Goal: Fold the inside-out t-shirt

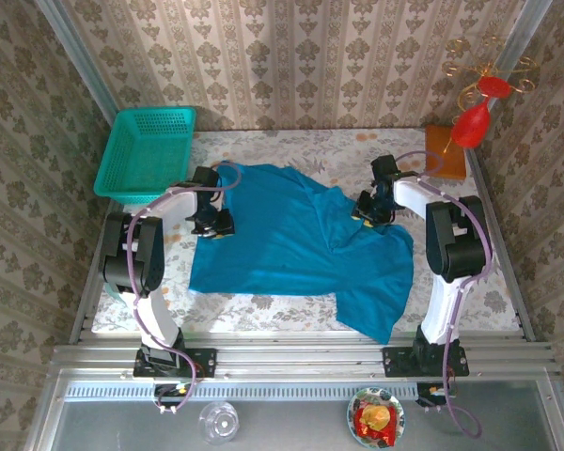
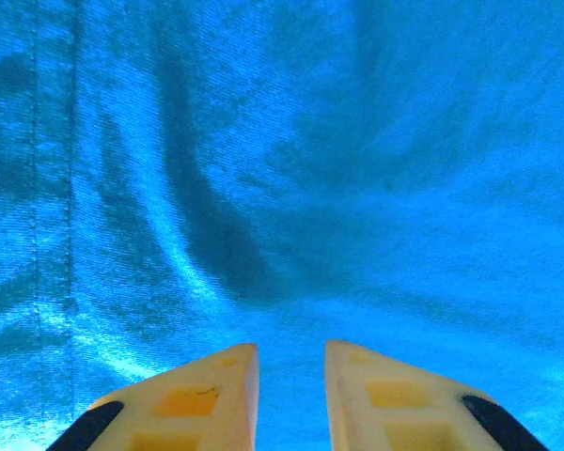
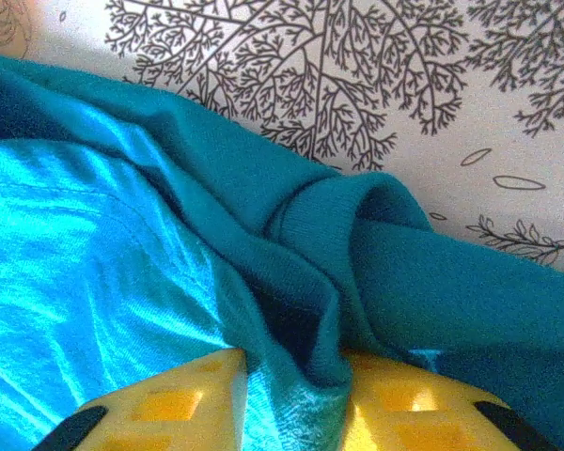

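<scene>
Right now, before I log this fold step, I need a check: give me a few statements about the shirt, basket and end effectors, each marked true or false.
The basket sits on the shirt. False: it stands at the far left corner, off the cloth.
Cloth is bunched between the right end effector's fingers. True.
The left end effector is over the shirt. True.
The shirt is folded into a neat square. False: it lies spread out, rumpled on the right.
</scene>
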